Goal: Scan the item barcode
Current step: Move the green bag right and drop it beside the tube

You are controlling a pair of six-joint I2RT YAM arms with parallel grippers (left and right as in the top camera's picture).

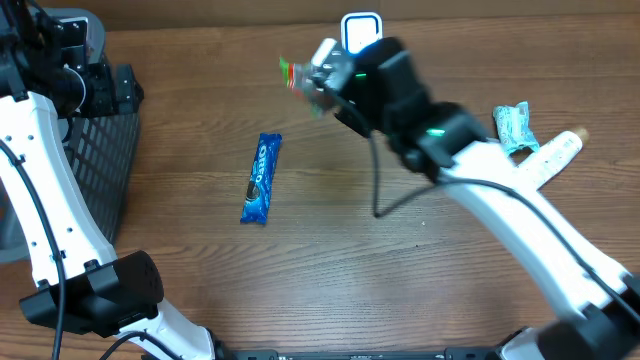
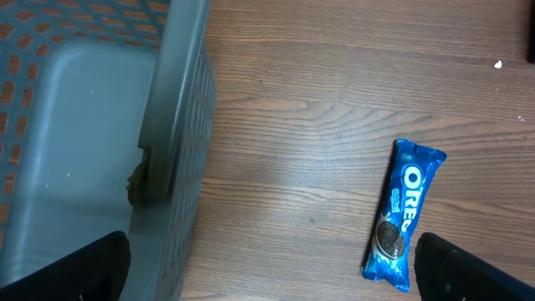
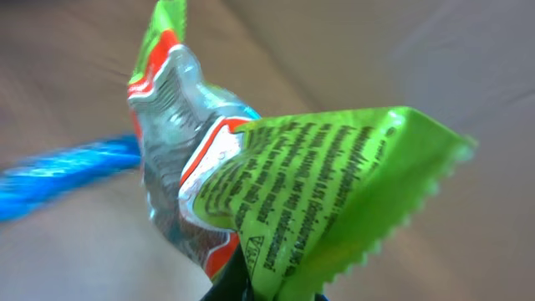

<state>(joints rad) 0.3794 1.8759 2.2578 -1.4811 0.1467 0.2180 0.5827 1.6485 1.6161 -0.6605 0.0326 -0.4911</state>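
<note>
right gripper (image 3: 267, 293): pinching crinkly green serrated-edge foil packet (image 3: 326, 184) | left gripper (image 2: 272, 280): spread wide

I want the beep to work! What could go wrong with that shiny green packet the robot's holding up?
The packet is pinched only at its lower edge by the right fingers, so it might slip out. It is also crumpled and folded, and no barcode shows in the wrist view, so the white device, probably the scanner, may fail to read it.
</note>
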